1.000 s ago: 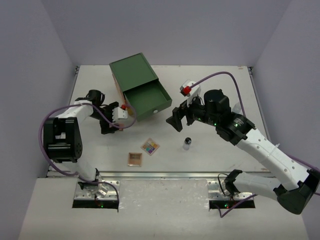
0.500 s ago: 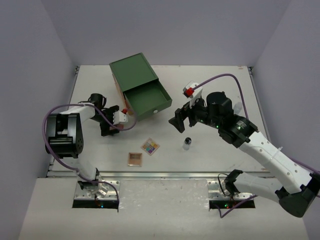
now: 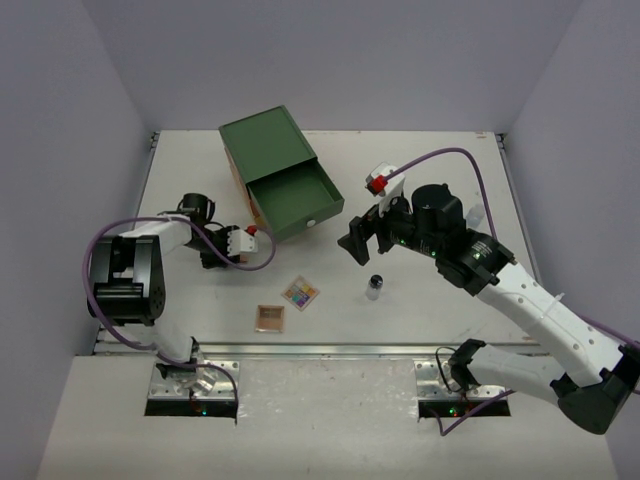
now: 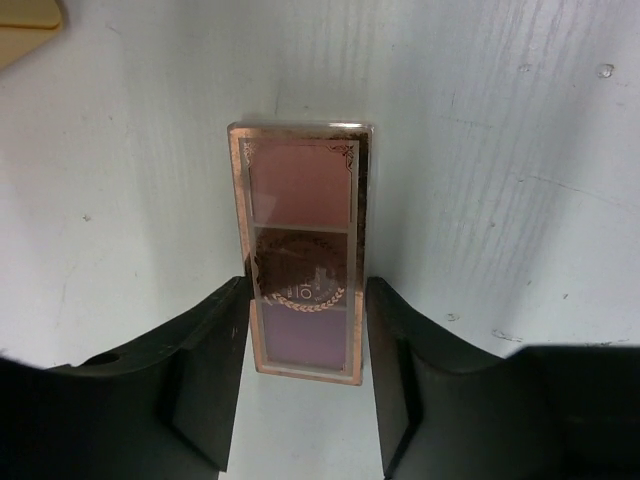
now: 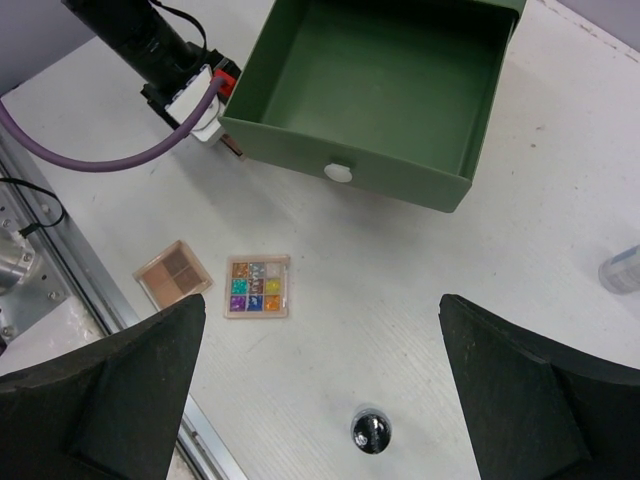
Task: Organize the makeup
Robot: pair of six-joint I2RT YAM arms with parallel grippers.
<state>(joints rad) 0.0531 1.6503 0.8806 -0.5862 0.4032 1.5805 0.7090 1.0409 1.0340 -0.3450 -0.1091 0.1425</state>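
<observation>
A pink palette (image 4: 302, 250) with three pans lies flat on the white table. My left gripper (image 4: 305, 300) is shut on it, its black fingers (image 4: 215, 350) pressing on the near end's two long sides. From above, the left gripper (image 3: 212, 256) hides this palette. A multicolour palette (image 3: 299, 293) (image 5: 258, 286) and a tan palette (image 3: 270, 318) (image 5: 173, 272) lie near the front edge. A black-capped jar (image 3: 374, 287) (image 5: 371, 431) stands to their right. My right gripper (image 3: 355, 243) (image 5: 320, 310) hangs wide open above the jar and holds nothing.
The green drawer box (image 3: 262, 142) stands at the back with its drawer (image 3: 296, 200) (image 5: 380, 70) pulled out toward the front. A clear bottle (image 5: 622, 268) lies at the right. A metal rail (image 3: 320, 350) runs along the near table edge.
The left jaws have closed from wide open onto the pink palette. The right arm shifted slightly a second ago and has since stayed put, still open.
</observation>
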